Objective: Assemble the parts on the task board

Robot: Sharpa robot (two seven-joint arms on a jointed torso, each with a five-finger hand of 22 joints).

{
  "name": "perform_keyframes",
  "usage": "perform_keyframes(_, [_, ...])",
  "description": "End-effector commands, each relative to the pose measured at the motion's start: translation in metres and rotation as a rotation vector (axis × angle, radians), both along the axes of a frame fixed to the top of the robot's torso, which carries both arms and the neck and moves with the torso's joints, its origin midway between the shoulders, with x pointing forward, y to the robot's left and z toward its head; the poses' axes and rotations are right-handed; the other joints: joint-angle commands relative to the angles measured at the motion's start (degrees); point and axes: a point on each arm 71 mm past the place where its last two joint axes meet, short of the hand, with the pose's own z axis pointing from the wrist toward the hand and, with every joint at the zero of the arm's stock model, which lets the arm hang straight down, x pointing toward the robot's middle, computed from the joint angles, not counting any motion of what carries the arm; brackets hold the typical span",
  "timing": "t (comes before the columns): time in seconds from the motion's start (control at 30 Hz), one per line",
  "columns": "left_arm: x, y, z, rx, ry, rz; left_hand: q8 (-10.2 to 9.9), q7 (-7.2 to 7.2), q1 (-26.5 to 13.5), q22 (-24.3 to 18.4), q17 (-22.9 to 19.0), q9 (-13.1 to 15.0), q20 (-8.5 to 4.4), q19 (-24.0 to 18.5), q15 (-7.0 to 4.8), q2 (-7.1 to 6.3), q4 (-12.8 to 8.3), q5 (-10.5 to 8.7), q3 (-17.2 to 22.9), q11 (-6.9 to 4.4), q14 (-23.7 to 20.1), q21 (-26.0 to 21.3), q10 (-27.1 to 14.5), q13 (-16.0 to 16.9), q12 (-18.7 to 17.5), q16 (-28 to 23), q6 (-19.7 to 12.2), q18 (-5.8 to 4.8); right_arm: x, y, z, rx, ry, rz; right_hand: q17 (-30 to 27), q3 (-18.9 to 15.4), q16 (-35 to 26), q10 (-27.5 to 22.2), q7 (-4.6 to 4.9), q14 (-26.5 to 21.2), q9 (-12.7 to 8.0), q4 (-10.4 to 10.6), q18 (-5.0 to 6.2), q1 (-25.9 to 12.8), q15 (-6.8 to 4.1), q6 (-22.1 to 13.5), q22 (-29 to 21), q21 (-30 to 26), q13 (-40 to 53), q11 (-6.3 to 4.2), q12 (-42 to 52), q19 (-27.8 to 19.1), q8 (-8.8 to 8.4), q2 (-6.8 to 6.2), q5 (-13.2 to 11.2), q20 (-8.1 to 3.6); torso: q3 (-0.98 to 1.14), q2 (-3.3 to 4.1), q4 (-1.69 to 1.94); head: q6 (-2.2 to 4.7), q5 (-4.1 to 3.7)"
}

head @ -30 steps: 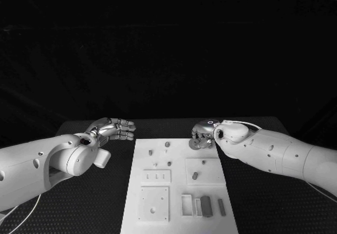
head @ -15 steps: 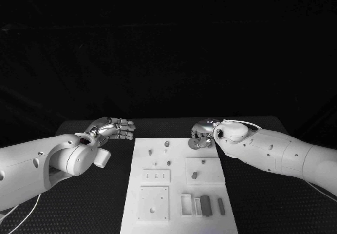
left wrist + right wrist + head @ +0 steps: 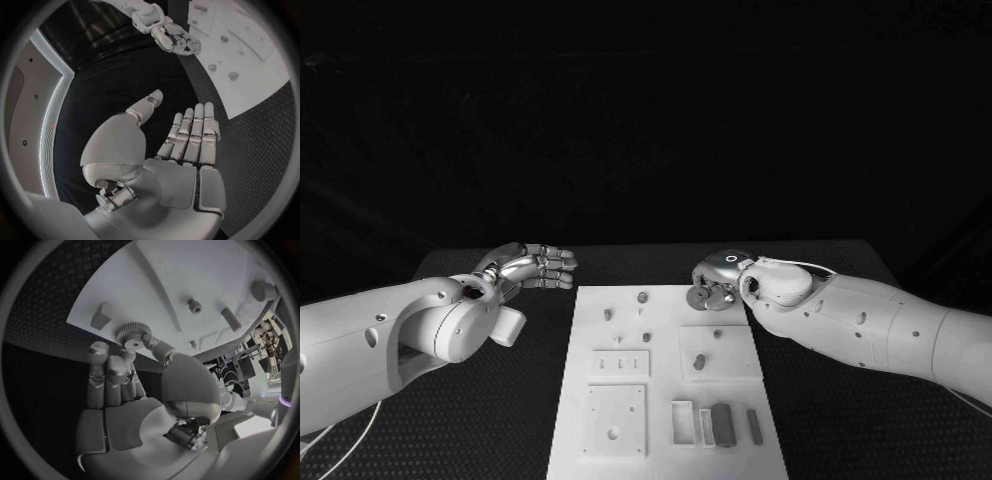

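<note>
One ridged round gear (image 3: 132, 334) pinched by right hand (image 3: 134, 390) fingers (image 3: 153, 344).

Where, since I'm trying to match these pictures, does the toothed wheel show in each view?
Head view: the toothed wheel sits under the right robot hand, near the far right corner of the task board.
Right wrist view: the wheel is at that hand's fingertips, at the board's edge.
Left wrist view: the right robot hand is beside the board; the wheel is too small to tell.
Shared landmark: the task board.

task board (image 3: 666, 385) mid-table (image 3: 473, 420); left robot hand (image 3: 531, 266) beside far-left corner; right robot hand (image 3: 718, 280) over far-right corner
</note>
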Motion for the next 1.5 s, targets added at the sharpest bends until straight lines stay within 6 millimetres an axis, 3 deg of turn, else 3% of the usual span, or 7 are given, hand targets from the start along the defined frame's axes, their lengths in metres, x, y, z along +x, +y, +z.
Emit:
perform_keyframes(0.03, [0.0, -0.002, 0.003, -0.003, -0.012, -0.013, -0.02, 3.01, 0.04, 0.09, 0.1, -0.05, 0.3, 0.04, 0.37, -0.23, 0.4, -0.23, 0.01, -0.12, 0.0, -0.24, -0.11, -0.1, -0.24, -0.32, 0.28, 0.88, -0.003, 0.002, -0.002, -0.079, -0.032, 0.005, 0.08, 0.11, 0.4, 0.19, 0.44, -0.04, 0.54, -0.4, 2.68, -0.07, -0.34, 4.4, 1.08, 0.32, -0.03, -0.33, 0.25, -0.01, 0.17, 0.01, 0.09, -0.08, -0.03, -0.02, 0.02, 0.26, -0.12])
perform_keyframes(0.57, [0.0, -0.002, 0.003, -0.003, -0.014, -0.01, -0.03, 3.01, 0.04, 0.1, 0.14, -0.06, 0.31, 0.02, 0.37, -0.25, 0.41, -0.23, 0.01, -0.12, -0.01, -0.27, -0.12, -0.1, -0.24, -0.36, 0.27, 0.88, -0.027, 0.042, 0.024, -0.073, -0.214, 0.102, 0.26, 0.62, 0.69, 0.89, 0.22, 0.1, 0.96, -0.34, 2.68, -0.31, -0.56, 4.86, 1.04, 0.69, -0.49, -0.56, 0.41, 0.53, 0.23, -1.15, 0.11, -0.26, 0.05, -0.04, -0.05, 1.08, 0.07])
perform_keyframes(0.9, [0.0, -0.002, 0.003, -0.003, -0.015, -0.011, -0.03, 3.02, 0.03, 0.11, 0.16, -0.06, 0.31, 0.02, 0.37, -0.24, 0.43, -0.23, 0.01, -0.11, 0.0, -0.29, -0.13, -0.1, -0.24, -0.39, 0.26, 0.87, -0.051, 0.088, 0.033, -0.047, -0.266, 0.205, 0.35, 1.07, 0.84, 1.3, 0.14, 0.16, 1.16, 0.19, 2.68, -0.43, -0.65, 5.03, 1.0, 0.9, -0.92, -0.64, 0.37, 0.91, 0.13, -2.2, 0.1, -0.4, -0.03, 0.02, 0.18, 1.67, 0.29])
perform_keyframes(1.27, [0.0, -0.004, 0.003, -0.004, -0.015, -0.014, -0.04, 3.04, 0.02, 0.12, 0.2, -0.07, 0.31, 0.02, 0.37, -0.25, 0.45, -0.23, 0.0, -0.1, 0.01, -0.31, -0.15, -0.11, -0.24, -0.42, 0.25, 0.87, -0.045, 0.116, 0.03, -0.045, -0.271, 0.231, 0.38, 1.25, 0.89, 1.38, 0.14, 0.19, 1.19, 0.31, 2.68, -0.34, -0.66, 4.98, 0.99, 0.93, -1.04, -0.64, 0.35, 0.97, 0.05, -2.25, 0.1, -0.44, -0.19, 0.05, 0.35, 1.82, 0.84])
perform_keyframes(1.5, [0.0, -0.006, 0.003, -0.004, -0.015, -0.016, -0.05, 3.06, 0.02, 0.13, 0.22, -0.07, 0.31, 0.02, 0.37, -0.25, 0.46, -0.23, 0.0, -0.1, 0.01, -0.32, -0.15, -0.11, -0.24, -0.43, 0.25, 0.88, -0.042, 0.124, 0.019, -0.054, -0.253, 0.235, 0.39, 1.3, 0.91, 1.4, 0.14, 0.2, 1.2, 0.33, 2.68, -0.3, -0.66, 4.94, 0.99, 0.95, -1.08, -0.64, 0.35, 1.0, 0.0, -2.29, 0.09, -0.46, -0.15, 0.09, 0.48, 1.61, 0.97])
